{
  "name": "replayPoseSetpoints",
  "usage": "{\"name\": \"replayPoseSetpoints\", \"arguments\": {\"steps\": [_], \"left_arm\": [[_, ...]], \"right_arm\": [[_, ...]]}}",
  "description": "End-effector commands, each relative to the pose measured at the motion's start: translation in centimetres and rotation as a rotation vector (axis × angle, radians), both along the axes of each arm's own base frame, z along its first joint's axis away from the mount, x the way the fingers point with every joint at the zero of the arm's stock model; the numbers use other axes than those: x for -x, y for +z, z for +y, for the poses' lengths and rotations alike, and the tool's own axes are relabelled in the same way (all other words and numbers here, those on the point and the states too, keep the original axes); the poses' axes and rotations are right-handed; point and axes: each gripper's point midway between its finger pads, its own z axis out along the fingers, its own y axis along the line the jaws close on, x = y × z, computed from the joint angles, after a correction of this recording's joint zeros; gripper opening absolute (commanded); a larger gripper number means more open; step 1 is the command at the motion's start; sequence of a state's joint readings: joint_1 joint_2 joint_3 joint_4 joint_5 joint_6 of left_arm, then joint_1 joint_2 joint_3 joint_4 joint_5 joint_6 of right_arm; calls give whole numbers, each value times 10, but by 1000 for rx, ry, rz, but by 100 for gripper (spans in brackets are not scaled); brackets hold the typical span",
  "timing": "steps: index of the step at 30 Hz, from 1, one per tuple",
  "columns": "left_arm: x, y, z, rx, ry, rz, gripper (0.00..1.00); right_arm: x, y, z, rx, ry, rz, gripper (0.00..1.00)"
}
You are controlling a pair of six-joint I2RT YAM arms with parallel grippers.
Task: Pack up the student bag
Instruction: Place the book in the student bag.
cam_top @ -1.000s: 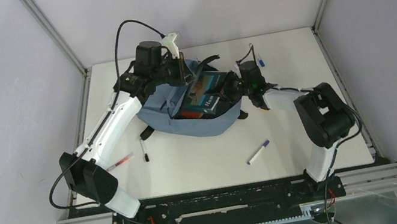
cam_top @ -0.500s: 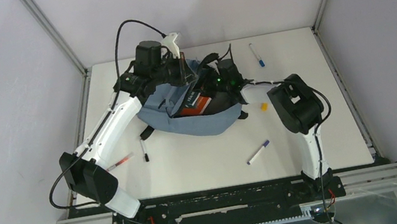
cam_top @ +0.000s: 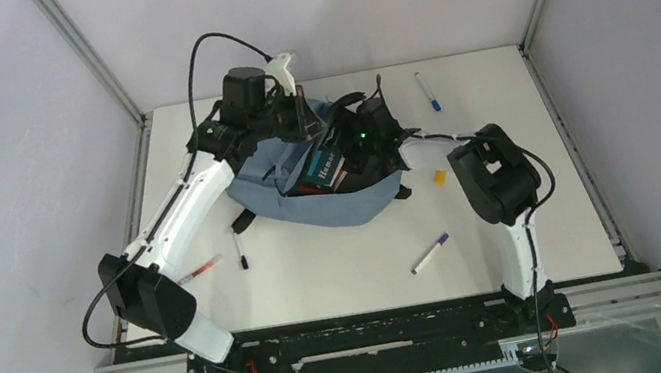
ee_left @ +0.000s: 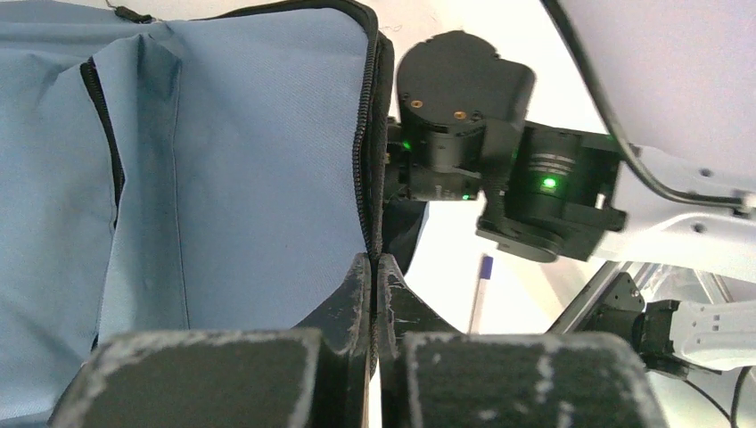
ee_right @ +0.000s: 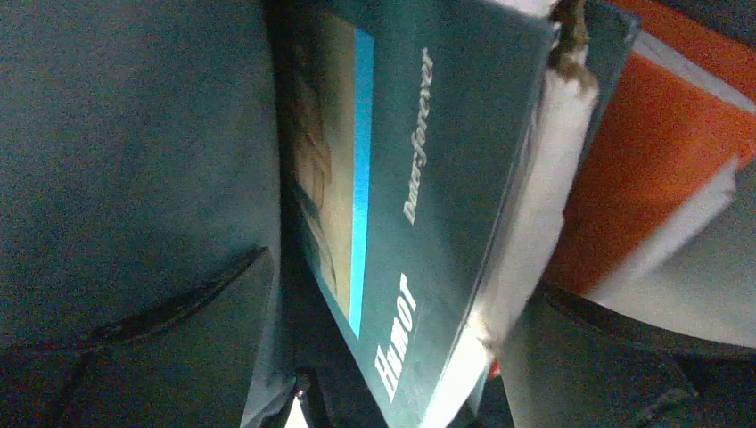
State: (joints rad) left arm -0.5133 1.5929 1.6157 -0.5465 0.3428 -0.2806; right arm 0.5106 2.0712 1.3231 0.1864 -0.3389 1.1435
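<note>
Student bag [cam_top: 350,205], soft grey-blue cloth with black zippers, lies slumped at the far middle of the white table [cam_top: 322,279], its mouth open. Left fingers [ee_left: 361,294] are pinched tight on the zippered rim. Right fingers [ee_right: 606,383] reach inside, open around a glossy teal book [ee_right: 428,178] beside an orange book [ee_right: 660,160]. Around the bag lie a blue-capped marker [cam_top: 427,91], a purple marker [cam_top: 430,253], a black marker [cam_top: 240,250], a red pen [cam_top: 201,268] and 1 small yellow block [cam_top: 439,176].
</note>
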Motion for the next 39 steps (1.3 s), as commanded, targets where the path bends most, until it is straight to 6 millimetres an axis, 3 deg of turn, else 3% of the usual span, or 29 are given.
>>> {"name": "replayPoseSetpoints", "arguments": {"steps": [1,9,13,19,25,26,29,31,34,37,39], "left_arm": [[-10,23,5,72,41,-47,0],[-20,22,14,80,82,-43,0],[-23,23,17,80,94,-46,0],[-25,21,12,94,83,-41,0],[-21,1,-2,44,43,-16,0],[-19,-4,-6,21,25,-12,5],[-9,-19,-12,-82,9,27,53],[-11,-21,-3,-134,53,33,70],[-14,-18,28,-219,182,3,83],[-10,-19,67,-276,344,-12,86],[0,-34,96,-284,454,34,85]], "right_arm": [[8,41,-14,74,14,-78,94],[34,37,-38,146,43,-29,96],[51,41,-60,184,52,-46,96],[79,75,-108,231,25,-185,96],[99,99,-174,340,-119,-271,96],[101,101,-182,346,-136,-278,97],[103,105,-202,361,-173,-288,97],[102,107,-210,369,-188,-292,97],[102,105,-220,383,-208,-283,97],[100,101,-227,396,-218,-265,97],[100,98,-233,406,-228,-253,97]]}}
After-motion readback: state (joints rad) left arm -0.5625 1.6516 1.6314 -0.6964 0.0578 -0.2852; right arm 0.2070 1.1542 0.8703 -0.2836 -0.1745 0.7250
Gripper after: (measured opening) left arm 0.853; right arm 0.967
